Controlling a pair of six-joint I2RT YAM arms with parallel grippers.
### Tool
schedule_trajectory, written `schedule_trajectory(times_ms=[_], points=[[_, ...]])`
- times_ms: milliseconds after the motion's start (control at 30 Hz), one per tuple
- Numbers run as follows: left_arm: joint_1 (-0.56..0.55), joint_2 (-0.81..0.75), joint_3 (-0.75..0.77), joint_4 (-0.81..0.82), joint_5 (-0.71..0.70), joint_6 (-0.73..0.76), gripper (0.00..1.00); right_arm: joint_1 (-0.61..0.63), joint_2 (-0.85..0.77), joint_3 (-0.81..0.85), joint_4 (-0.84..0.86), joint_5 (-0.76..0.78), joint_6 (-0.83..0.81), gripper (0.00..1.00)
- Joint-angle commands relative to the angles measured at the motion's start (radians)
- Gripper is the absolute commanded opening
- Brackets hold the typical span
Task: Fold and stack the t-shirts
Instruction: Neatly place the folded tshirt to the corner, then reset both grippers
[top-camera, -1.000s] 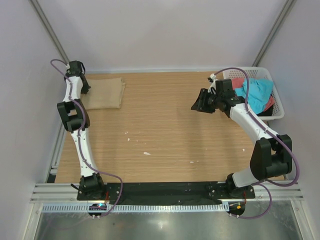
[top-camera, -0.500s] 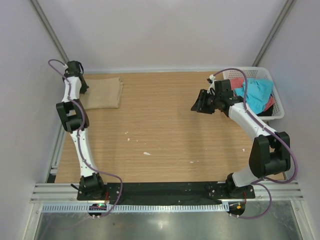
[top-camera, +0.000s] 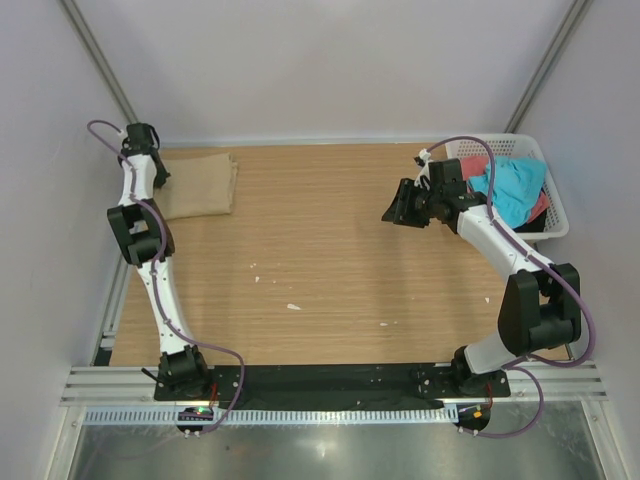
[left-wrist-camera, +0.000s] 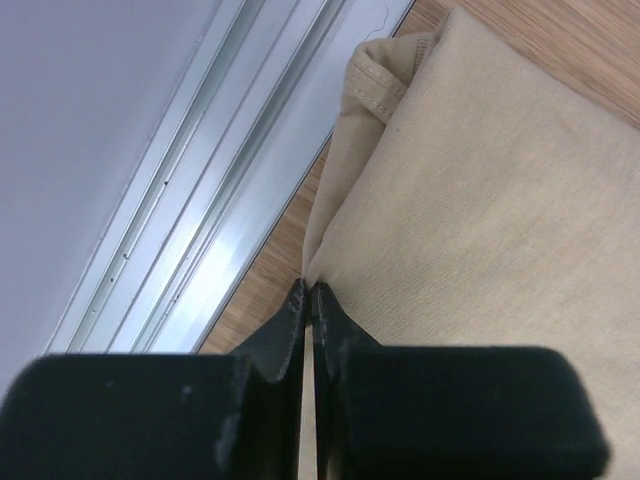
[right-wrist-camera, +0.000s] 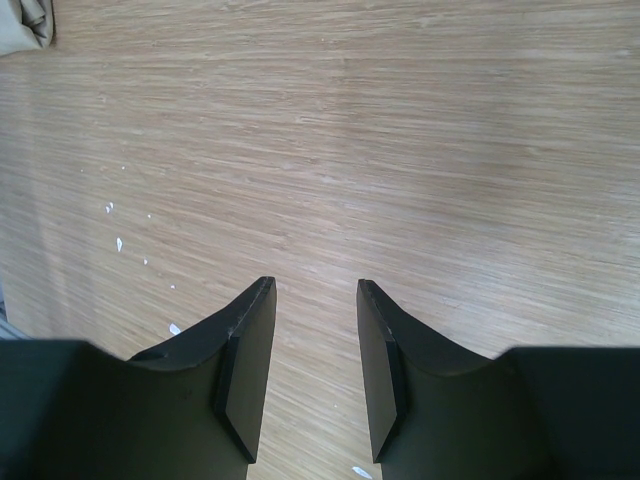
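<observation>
Left end effector (left-wrist-camera: 308, 298) is out at the far left corner of the tabletop (top-camera: 320, 260), fingers pressed together and pinching the left edge of the tan t-shirt (top-camera: 200, 186). That shirt lies folded flat, a rough rectangle, along the far left side of the tabletop. Its left edge is right beside the aluminium rail (left-wrist-camera: 200, 200), and a hemmed fold shows at its far corner in the left wrist view.

Right end effector (right-wrist-camera: 315, 285) hangs over bare wood right of centre with its fingers spread apart and nothing between them, well apart from the tan shirt.

White lattice basket (top-camera: 505, 142) sits at the far right corner, just behind the right arm's wrist. The turquoise t-shirt (top-camera: 512, 190) is bunched on top in it, and the coral-red t-shirt (top-camera: 476, 165) pokes out under and beside it. Both are unfolded.

A few white specks (top-camera: 293, 306) lie on the wood near the middle.
</observation>
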Motion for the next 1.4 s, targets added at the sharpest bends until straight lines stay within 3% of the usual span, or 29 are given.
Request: schedule_trajectory(times_ms=[0,33,67,200,367,400,467,567,667,700,767,800,867,1000,1167,1367], points=[[0.013,-0.028,0.033,0.050,-0.012,0.010,0.05,0.004,-0.008,0.007,0.040,0.006,0.009,0.44],[0.012,-0.028,0.033,0.048,0.002,0.011,0.11,0.004,-0.004,0.007,0.040,0.004,0.011,0.44],[0.013,-0.029,0.039,0.036,0.025,0.010,0.27,0.004,-0.002,0.014,0.037,0.004,0.011,0.44],[0.010,-0.094,0.034,0.024,0.058,-0.001,0.49,0.005,-0.001,0.036,0.009,0.012,0.005,0.44],[-0.002,-0.236,-0.016,-0.022,0.156,-0.053,0.54,0.005,-0.002,0.023,0.043,0.037,-0.003,0.46],[-0.011,-0.267,-0.066,-0.030,0.243,-0.052,0.53,0.007,0.002,0.029,0.034,0.035,-0.004,0.48],[-0.030,-0.374,-0.126,-0.053,0.264,-0.056,0.53,0.010,-0.014,0.043,0.011,0.041,-0.006,0.52],[-0.082,-0.527,-0.275,-0.055,0.336,-0.055,0.54,0.013,-0.056,0.066,-0.025,0.073,0.006,0.62],[-0.157,-0.665,-0.442,-0.056,0.423,-0.050,0.65,0.013,-0.099,0.123,-0.103,0.115,-0.004,0.74],[-0.203,-0.698,-0.475,-0.055,0.439,-0.050,0.66,0.013,-0.117,0.137,-0.121,0.122,-0.009,0.90],[-0.258,-0.772,-0.573,-0.032,0.465,-0.053,0.68,0.013,-0.137,0.171,-0.164,0.149,-0.012,1.00],[-0.322,-0.842,-0.608,-0.019,0.480,-0.055,0.72,0.013,-0.149,0.177,-0.178,0.158,-0.012,1.00],[-0.375,-0.897,-0.688,0.004,0.523,-0.055,0.99,0.012,-0.186,0.184,-0.203,0.182,-0.006,1.00],[-0.485,-1.040,-0.803,0.039,0.598,-0.073,1.00,0.013,-0.257,0.162,-0.215,0.196,0.005,1.00],[-0.563,-1.184,-1.030,0.217,0.768,-0.134,1.00,0.013,-0.355,0.131,-0.213,0.231,0.029,1.00],[-0.637,-1.313,-1.153,0.303,0.784,-0.141,1.00,0.013,-0.429,0.112,-0.209,0.209,0.059,1.00]])
